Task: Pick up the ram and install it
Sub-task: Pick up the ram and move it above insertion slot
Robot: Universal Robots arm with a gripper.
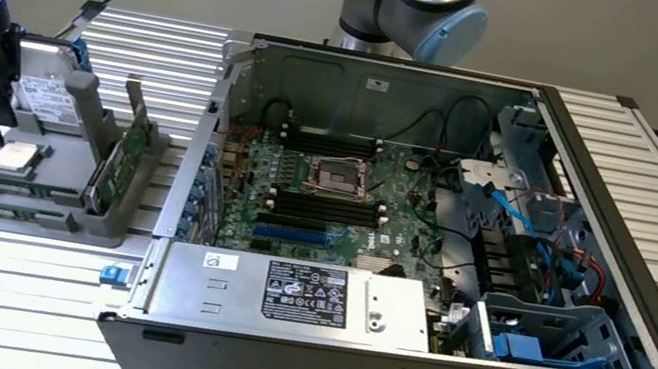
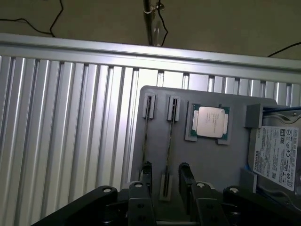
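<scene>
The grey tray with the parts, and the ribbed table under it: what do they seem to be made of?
Tray: probably plastic, perhaps moulded or printed. It is an even matte grey with no glints and has chunky, block-like slots.
Table: looks like aluminium. It is silvery with a satin sheen and long straight ribs like extruded profiles.
Looks alone cannot confirm either.
</scene>
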